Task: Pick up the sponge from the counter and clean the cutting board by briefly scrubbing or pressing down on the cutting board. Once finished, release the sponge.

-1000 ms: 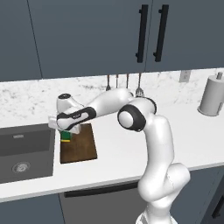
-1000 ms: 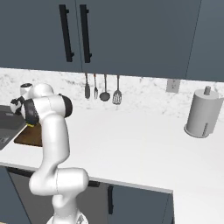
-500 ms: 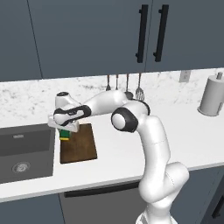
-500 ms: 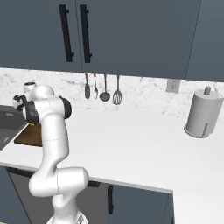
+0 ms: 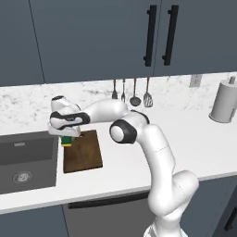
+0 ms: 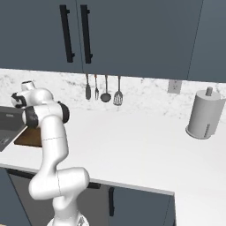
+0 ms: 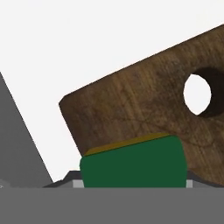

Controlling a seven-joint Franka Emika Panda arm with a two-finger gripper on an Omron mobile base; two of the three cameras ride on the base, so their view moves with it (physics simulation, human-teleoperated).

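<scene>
We find the gripper (image 5: 68,138) clamped on the sponge (image 5: 67,140), holding it over the far corner of the cutting board (image 5: 82,150), on the side nearest the sink (image 5: 27,159). In the hand view the sponge (image 7: 133,162) sits between the fingers, green face toward the camera, above the board (image 7: 144,109) beside its hole (image 7: 197,94). We cannot tell whether sponge and board touch. The board lies flat on the counter (image 5: 185,139).
</scene>
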